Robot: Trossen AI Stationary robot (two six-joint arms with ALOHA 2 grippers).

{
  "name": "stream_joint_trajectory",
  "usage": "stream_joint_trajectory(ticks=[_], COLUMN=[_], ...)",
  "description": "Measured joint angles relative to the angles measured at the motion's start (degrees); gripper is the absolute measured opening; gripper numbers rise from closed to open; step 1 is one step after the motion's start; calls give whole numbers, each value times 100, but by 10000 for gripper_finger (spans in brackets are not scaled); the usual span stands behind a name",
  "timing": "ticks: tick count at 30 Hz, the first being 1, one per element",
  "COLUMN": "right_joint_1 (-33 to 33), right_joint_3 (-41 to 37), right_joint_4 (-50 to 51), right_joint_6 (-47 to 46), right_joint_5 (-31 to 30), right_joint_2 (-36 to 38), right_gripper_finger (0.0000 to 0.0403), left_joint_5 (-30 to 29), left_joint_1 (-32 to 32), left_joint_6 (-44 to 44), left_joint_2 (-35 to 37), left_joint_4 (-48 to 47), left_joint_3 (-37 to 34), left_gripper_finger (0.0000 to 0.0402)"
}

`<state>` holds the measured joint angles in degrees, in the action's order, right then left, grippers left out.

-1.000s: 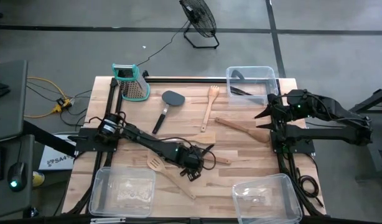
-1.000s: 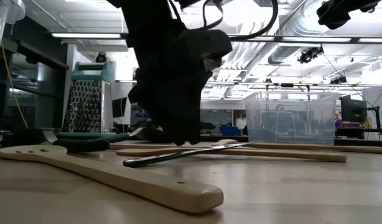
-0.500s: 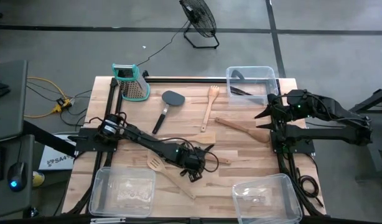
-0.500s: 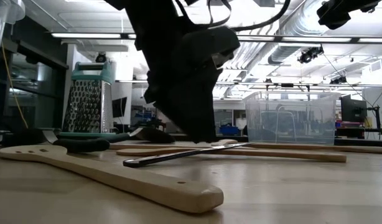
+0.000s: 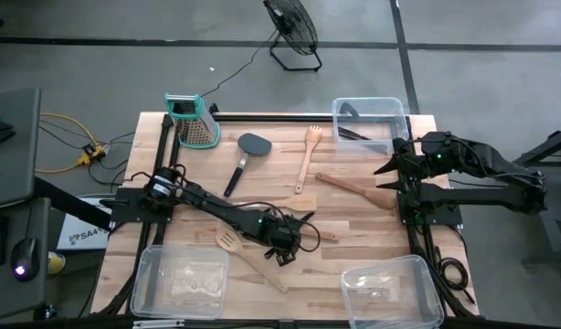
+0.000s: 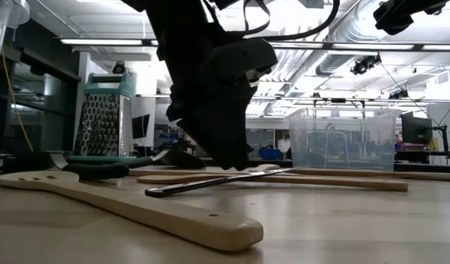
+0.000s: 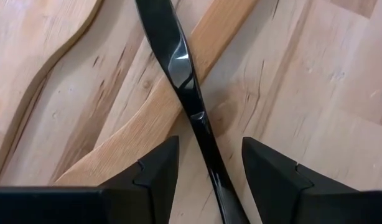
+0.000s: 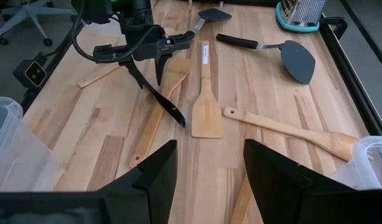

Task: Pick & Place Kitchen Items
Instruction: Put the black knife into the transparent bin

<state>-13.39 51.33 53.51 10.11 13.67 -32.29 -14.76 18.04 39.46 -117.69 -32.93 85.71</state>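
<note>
My left gripper (image 5: 287, 243) hangs low over the near middle of the table, open. Its two fingers stand on either side of a thin black tool's handle (image 7: 190, 99) without touching it. That tool (image 6: 210, 182) lies slanting, one end on the table, its handle crossing over a pale wooden utensil's handle (image 7: 178, 74). A wooden slotted turner (image 5: 248, 258) lies just beside it toward the near edge. My right gripper (image 5: 387, 167) waits open and empty at the table's right edge.
A wooden spatula (image 5: 354, 190), a wooden fork-spoon (image 5: 308, 151) and a black turner (image 5: 247, 155) lie mid-table. A grater (image 5: 194, 123) stands far left. Clear bins stand far right (image 5: 367, 119), near left (image 5: 180, 279) and near right (image 5: 390, 291).
My left gripper has shifted a little toward the table's right edge, staying low over the black tool. The tool and the wooden utensils have stayed where they were.
</note>
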Motion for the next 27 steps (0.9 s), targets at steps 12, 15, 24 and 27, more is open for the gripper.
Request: stream_joint_trajectory(ticks=[12, 15, 24, 27], right_joint_1=[0, 0, 2, 1], right_joint_3=[0, 0, 0, 0], right_joint_4=[-4, -4, -4, -4], right_joint_6=[2, 2, 2, 2], right_joint_5=[0, -2, 0, 0], right_joint_2=[0, 0, -2, -2], right_gripper_finger=[176, 176, 176, 176], left_joint_5=[2, 2, 129, 130], left_joint_1=[7, 48, 35, 38], left_joint_6=[133, 133, 277, 353], left_joint_2=[0, 0, -240, -300], left_joint_4=[-26, -25, 56, -25], left_joint_3=[0, 0, 3, 22], left_gripper_finger=[173, 173, 173, 173])
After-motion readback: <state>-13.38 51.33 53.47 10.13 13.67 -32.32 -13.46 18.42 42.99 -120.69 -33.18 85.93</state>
